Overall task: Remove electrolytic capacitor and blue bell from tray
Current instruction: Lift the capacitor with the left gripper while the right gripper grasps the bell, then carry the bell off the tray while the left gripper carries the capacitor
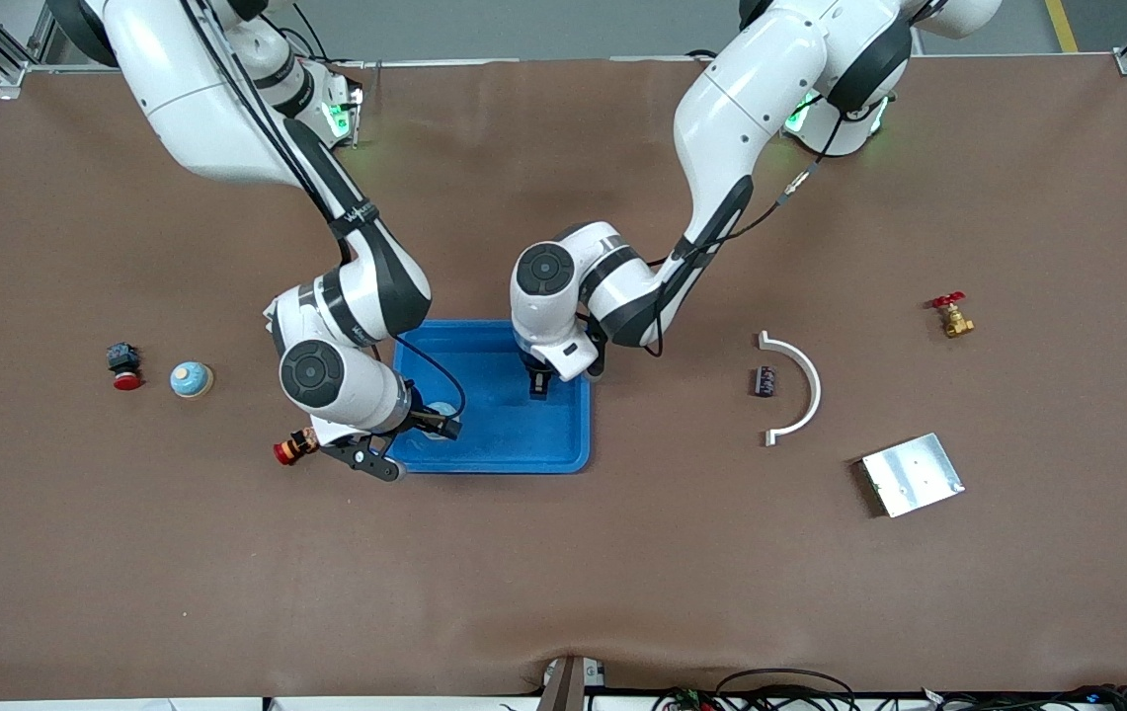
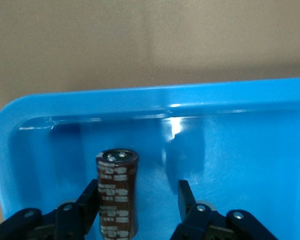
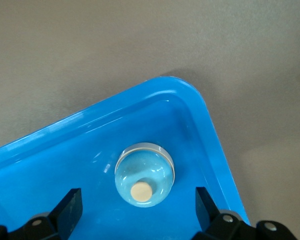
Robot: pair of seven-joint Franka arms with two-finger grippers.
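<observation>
A brown capacitor [image 2: 117,195] stands upright in the blue tray [image 1: 563,439], close to one of its corners. My left gripper [image 2: 137,186] is open around it: one finger [image 2: 90,200] is against the capacitor, the other stands apart. In the front view this gripper [image 1: 540,383] hides the capacitor. A light blue bell [image 3: 144,177] with a beige button sits in another corner of the tray [image 3: 190,95]. My right gripper [image 3: 137,192] hangs open over it, a finger well clear on each side, at the tray's end toward the right arm [image 1: 425,423].
A second light blue bell [image 1: 192,379] and a red push button [image 1: 124,365] lie toward the right arm's end; another red button [image 1: 294,446] sits beside the tray. Toward the left arm's end are a white curved piece [image 1: 790,352], a small dark part [image 1: 765,380], a metal plate [image 1: 912,474] and a brass valve [image 1: 952,316].
</observation>
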